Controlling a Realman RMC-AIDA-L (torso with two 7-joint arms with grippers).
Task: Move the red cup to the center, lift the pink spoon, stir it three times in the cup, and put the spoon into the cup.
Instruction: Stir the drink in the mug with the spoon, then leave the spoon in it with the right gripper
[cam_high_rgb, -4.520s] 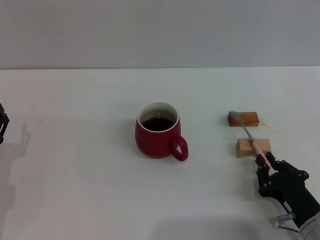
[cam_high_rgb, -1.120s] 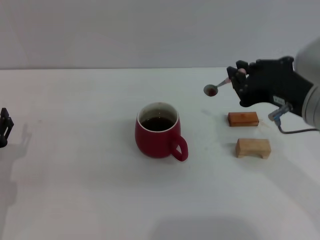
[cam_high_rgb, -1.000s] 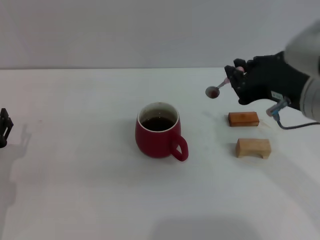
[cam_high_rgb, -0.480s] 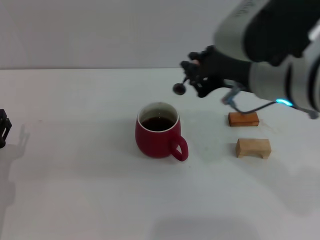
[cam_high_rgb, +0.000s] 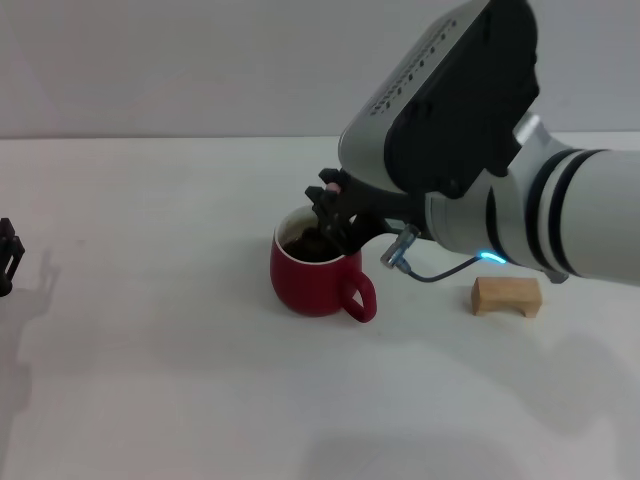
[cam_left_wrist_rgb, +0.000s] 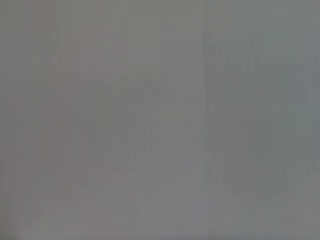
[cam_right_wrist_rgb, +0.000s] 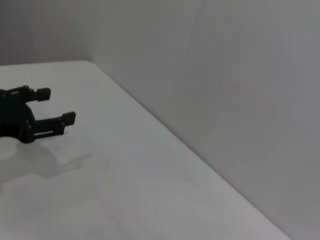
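Note:
The red cup (cam_high_rgb: 310, 282) stands at the middle of the white table (cam_high_rgb: 150, 330), dark liquid inside, its handle toward the front right. My right gripper (cam_high_rgb: 335, 213) is right over the cup's mouth, shut on the pink spoon. Only the pink end of the spoon (cam_high_rgb: 331, 187) shows above the black fingers. The spoon's bowl is below the fingers at the cup's opening. My left gripper (cam_high_rgb: 5, 256) is parked at the table's far left edge. It also shows in the right wrist view (cam_right_wrist_rgb: 56, 106), with its fingers apart and empty.
A pale wooden block (cam_high_rgb: 506, 296) lies to the right of the cup. My large right arm (cam_high_rgb: 500, 200) covers the table behind that block. The left wrist view shows only plain grey.
My right gripper has carried the spoon from the right of the table leftward and up to the cup's mouth. The cup and the left arm have not moved.

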